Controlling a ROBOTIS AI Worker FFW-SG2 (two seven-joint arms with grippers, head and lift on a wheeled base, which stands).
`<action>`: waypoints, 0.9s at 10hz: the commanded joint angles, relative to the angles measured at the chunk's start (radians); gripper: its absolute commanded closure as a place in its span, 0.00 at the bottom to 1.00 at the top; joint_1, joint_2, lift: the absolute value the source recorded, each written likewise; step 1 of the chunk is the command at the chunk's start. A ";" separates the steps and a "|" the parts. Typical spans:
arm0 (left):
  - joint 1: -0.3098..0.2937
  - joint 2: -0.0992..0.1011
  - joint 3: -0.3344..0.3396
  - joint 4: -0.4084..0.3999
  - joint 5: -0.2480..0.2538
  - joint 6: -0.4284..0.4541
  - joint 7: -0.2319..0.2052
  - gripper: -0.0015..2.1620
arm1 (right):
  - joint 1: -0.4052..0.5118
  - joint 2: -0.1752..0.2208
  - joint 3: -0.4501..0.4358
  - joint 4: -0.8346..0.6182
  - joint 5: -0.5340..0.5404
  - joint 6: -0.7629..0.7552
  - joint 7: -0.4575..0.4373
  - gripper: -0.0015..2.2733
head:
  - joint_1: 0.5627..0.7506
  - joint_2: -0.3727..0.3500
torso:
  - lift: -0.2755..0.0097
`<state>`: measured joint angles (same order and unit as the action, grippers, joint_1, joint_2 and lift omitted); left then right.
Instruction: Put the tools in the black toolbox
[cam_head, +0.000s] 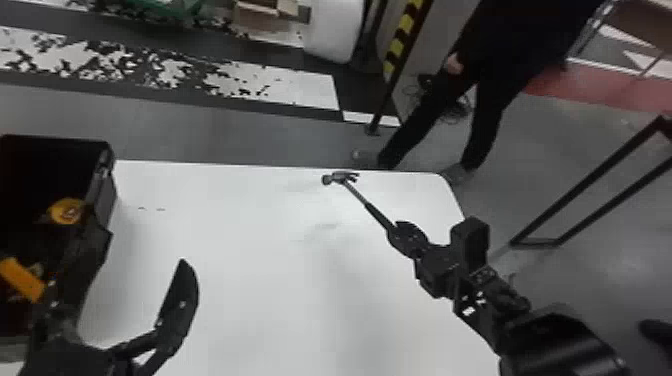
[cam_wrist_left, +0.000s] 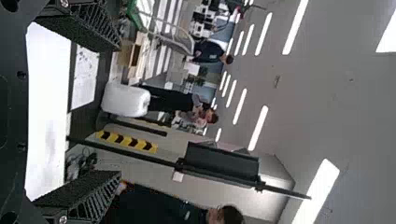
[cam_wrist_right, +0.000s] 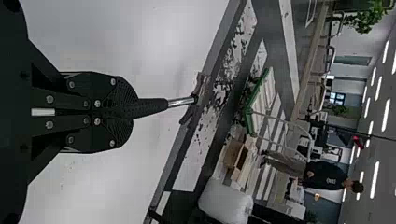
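Observation:
Over the right part of the table my right gripper (cam_head: 407, 237) is closed on the black handle of the hammer (cam_head: 341, 178), whose head points away toward the far edge. The right wrist view has the right gripper (cam_wrist_right: 126, 112) clamped on that handle, with the hammer (cam_wrist_right: 175, 101) sticking straight out. The black toolbox (cam_head: 107, 200) stands at the left with a yellow tape measure (cam_head: 67, 211) and an orange-yellow tool (cam_head: 21, 279) inside. My left gripper (cam_head: 117, 285) is beside the toolbox, fingers wide apart; in the left wrist view the left gripper (cam_wrist_left: 116, 109) has nothing between its fingers.
The white table (cam_head: 280, 280) spans the middle, its far edge just beyond the hammer head. A person in dark clothes stands past the far right corner. A black metal frame (cam_head: 590, 200) is on the floor at right, and a striped post (cam_head: 400, 45) stands behind the table.

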<state>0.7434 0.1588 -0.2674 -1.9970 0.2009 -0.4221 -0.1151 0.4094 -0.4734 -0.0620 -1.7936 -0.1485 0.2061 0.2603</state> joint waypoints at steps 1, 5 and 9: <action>-0.062 0.022 -0.043 -0.014 0.017 0.155 -0.009 0.03 | 0.029 -0.002 0.013 -0.044 0.018 -0.041 -0.007 1.00 | 0.70 0.08 | 0.83; -0.213 0.059 -0.098 -0.032 0.143 0.520 -0.058 0.03 | 0.121 -0.004 0.037 -0.173 0.053 -0.078 -0.012 1.00 | 0.70 0.04 | 0.83; -0.358 0.054 -0.124 -0.034 0.247 0.799 -0.067 0.03 | 0.155 -0.004 0.080 -0.240 0.072 -0.093 -0.015 1.00 | 0.70 0.03 | 0.83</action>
<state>0.4134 0.2144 -0.3894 -2.0323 0.4247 0.3271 -0.1823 0.5614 -0.4777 0.0085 -2.0251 -0.0821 0.1142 0.2460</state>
